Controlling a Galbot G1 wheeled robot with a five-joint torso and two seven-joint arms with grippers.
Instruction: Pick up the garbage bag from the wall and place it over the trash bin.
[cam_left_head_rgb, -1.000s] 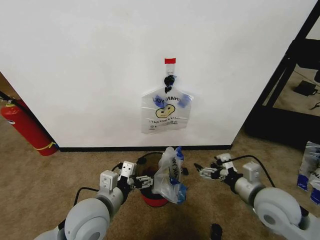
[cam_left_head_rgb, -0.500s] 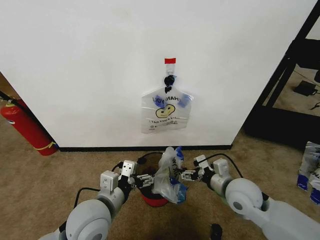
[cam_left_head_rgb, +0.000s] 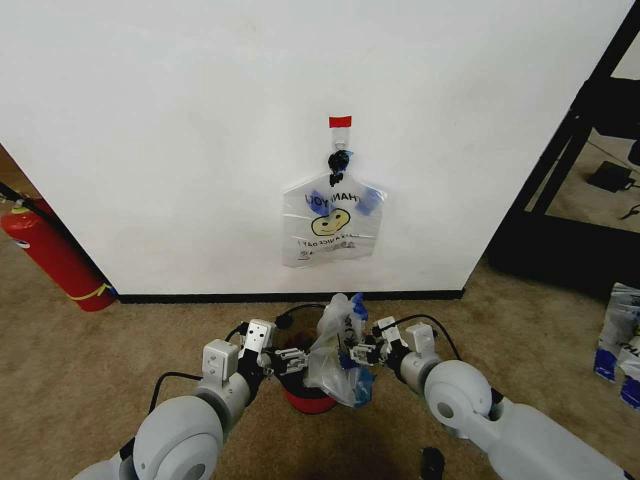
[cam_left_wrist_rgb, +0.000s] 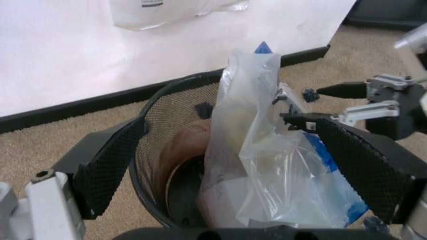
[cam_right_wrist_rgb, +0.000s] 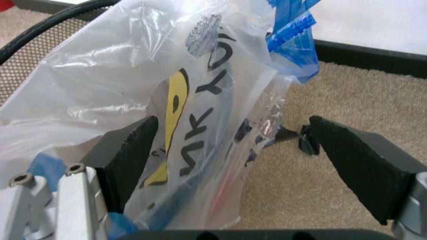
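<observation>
Your right gripper (cam_left_head_rgb: 358, 352) has swung in from 3 o'clock to the garbage bag (cam_left_head_rgb: 337, 352). Left to right now: your left gripper (cam_left_head_rgb: 288, 360), fingers apart, straddles the trash bin (cam_left_head_rgb: 303, 396); the bag stands crumpled in the bin; the right fingers (cam_right_wrist_rgb: 130, 152) are spread around its printed side.

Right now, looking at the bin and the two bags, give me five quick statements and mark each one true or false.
1. The garbage bag sits at the trash bin. True.
2. The right gripper is shut. False: its fingers are open around the bag's edge.
3. A twin bag hangs on the wall. True.
4. The fire extinguisher stands right of the bin. False: it stands far left.
5. The left gripper is open at the bin. True.
</observation>
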